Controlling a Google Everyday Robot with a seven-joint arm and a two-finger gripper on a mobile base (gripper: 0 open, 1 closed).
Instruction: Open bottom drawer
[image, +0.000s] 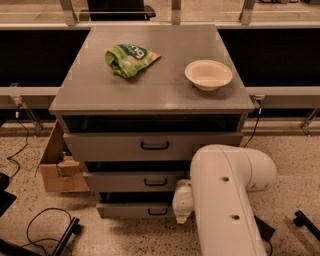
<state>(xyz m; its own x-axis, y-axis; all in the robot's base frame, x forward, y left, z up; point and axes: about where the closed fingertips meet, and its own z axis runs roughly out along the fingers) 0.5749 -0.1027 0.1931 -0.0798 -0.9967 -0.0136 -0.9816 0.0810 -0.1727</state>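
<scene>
Eyes on the grey metal bottom drawer (130, 210), the lowest and shortest front of the three-drawer cabinet, right down at the speckled floor (125, 237). Its small black loop handle (158, 211) sits untouched, and the front looks slightly drawn out. By my read the pull has just begun.

Just right of that handle, at the drawer's right end, is the white end effector (181, 214), tip pointing down. It has nothing in hold that I can see, and whether it is open or closed I cannot tell. So the approach is close, but it is beside the handle rather than on it. Hauling the drawer further out is left to do.

Above the bottom drawer come the mid-sized grey drawer front (125, 182) and the tall grey top drawer front (110, 147). The grey worktop (165, 90) above those carries a crumpled green snack bag (129, 59) and a round cream bowl (208, 75), both well clear of the job.

Room to move? The floor straight out from the bottom drawer is open. Black cables (47, 227) loop out to its left, below a brown cardboard box (57, 167) beside the cabinet. The bulky white arm (225, 200) crowds the drawer's right corner, the tight spot I would watch.
</scene>
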